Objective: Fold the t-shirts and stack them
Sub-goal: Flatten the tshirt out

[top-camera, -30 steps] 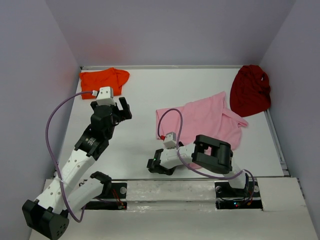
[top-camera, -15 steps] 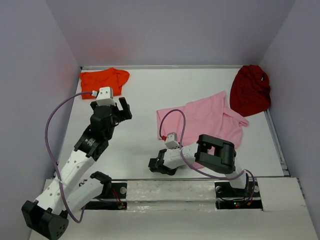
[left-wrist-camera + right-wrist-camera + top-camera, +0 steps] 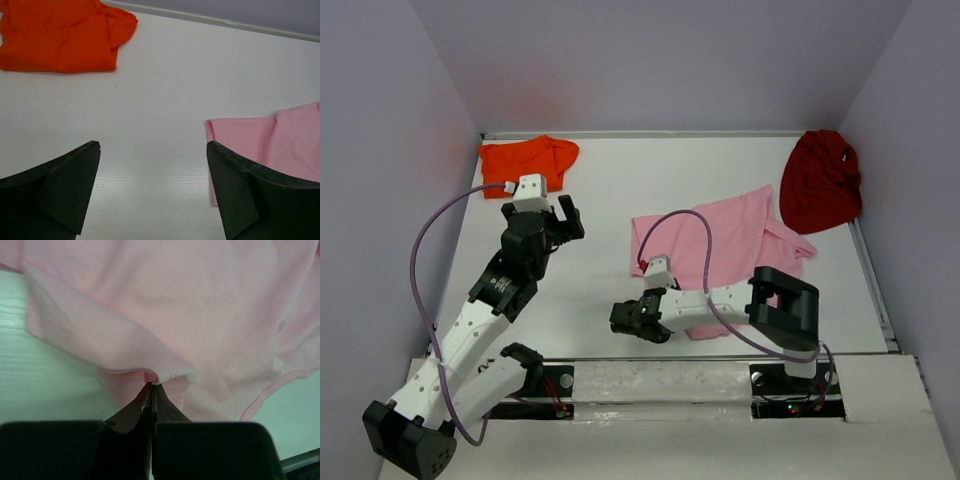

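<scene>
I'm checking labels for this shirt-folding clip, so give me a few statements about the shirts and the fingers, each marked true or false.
1. The right fingers are shut on the pink shirt. True.
2. The left fingers hold the orange shirt. False: they are open, hold nothing, and hang over the table apart from that shirt.
3. The dark red shirt lies near the table's far right corner. True.
4. The pink shirt is stacked on the orange shirt. False: they lie apart, with table surface between them.
</scene>
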`<state>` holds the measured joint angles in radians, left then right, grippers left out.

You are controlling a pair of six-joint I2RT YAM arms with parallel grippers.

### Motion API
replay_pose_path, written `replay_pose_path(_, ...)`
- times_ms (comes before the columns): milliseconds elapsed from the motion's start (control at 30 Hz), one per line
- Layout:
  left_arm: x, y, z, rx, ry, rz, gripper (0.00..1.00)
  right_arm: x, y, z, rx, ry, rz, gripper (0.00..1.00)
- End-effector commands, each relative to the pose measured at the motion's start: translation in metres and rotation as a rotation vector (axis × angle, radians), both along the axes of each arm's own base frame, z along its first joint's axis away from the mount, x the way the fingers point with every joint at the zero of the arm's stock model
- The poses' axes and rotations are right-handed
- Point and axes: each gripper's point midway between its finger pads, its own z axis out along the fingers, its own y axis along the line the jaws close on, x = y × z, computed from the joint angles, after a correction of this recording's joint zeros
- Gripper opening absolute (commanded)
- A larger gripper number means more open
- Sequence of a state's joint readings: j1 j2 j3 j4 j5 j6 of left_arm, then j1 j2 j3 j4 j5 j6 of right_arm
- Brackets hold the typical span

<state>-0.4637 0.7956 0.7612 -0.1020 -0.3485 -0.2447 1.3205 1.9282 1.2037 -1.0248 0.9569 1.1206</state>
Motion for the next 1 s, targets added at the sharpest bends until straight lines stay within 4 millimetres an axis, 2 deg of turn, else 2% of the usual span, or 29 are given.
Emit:
replay_pose_path(0,0.001,0.003,0.006,-0.001,-0.032,0.018,0.97,0.004,0.032,0.068,0.150,-0.088,0.054,0.00)
replay_pose_path(167,0.001,0.003,0.008,-0.004,-0.037,0.016,0.97,0.000,0.023,0.109,0.162,-0.130,0.059,0.00)
replay_pose_path(400,0.000,0.003,0.007,-0.005,-0.036,0.018,0.97,0.004,0.013,0.144,0.167,-0.181,0.060,0.00)
replay_pose_path(467,0.001,0.003,0.007,-0.006,-0.035,0.017,0.97,0.005,0.004,0.157,0.141,-0.204,0.044,0.00)
replay_pose_path(567,0.001,0.002,0.006,-0.006,-0.031,0.017,0.97,0.006,-0.003,0.185,0.160,-0.230,0.047,0.00)
replay_pose_path(700,0.001,0.002,0.005,-0.004,-0.026,0.014,0.97,0.004,-0.013,0.224,0.279,-0.253,0.057,0.00)
replay_pose_path(733,0.002,0.002,0.004,-0.003,-0.024,0.014,0.97,0.003,-0.017,0.240,0.350,-0.266,0.054,0.00)
replay_pose_path(800,0.002,0.001,0.005,-0.006,-0.027,0.013,0.97,0.001,-0.018,0.255,0.391,-0.257,0.096,0.00)
replay_pose_path(867,0.002,0.001,0.003,-0.003,-0.021,0.011,0.97,0.002,-0.008,0.273,0.505,-0.273,0.136,0.00)
replay_pose_path(900,0.002,0.001,0.003,-0.003,-0.021,0.010,0.97,0.001,-0.016,0.289,0.506,-0.286,0.195,0.00)
replay_pose_path(933,0.002,0.000,0.003,-0.003,-0.018,0.010,0.97,0.002,-0.011,0.295,0.539,-0.302,0.226,0.00)
replay_pose_path(967,0.002,0.000,0.002,-0.002,-0.017,0.008,0.97,0.001,-0.016,0.304,0.577,-0.318,0.236,0.00)
